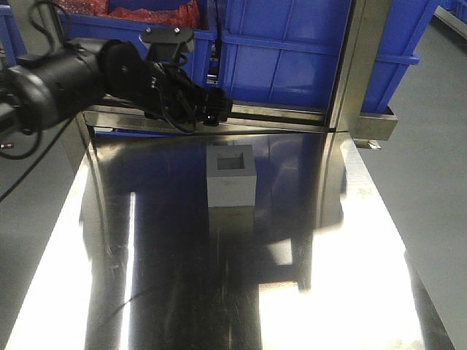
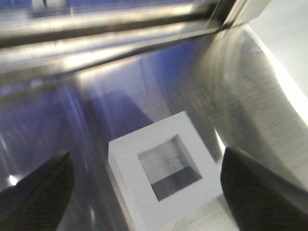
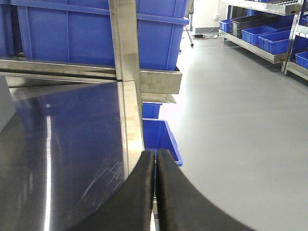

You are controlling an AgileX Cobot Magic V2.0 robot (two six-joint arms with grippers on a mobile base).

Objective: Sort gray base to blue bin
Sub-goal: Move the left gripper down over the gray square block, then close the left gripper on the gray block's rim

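Gray and matte, the gray base is standing upright on the far half of the steel table, its square recess facing up and its reflection lying on the polished top in front of it. The left gripper is hanging in the air behind the block and toward the picture's left in the front view, close to the rail at the table's far edge, and it is not touching the base. In the left wrist view its two dark fingers are spread wide, one at each lower corner of the frame, with the gray base sitting between them and clear of both.

The right gripper is hovering over the table's right edge with its fingers pressed together, only a thin seam showing between them. Past it, a small blue tub is sitting on the gray floor beside the table.

Behind the rail, a blue bin is standing just beyond the base, and a second bin to its left is holding something red — both are well apart from the block
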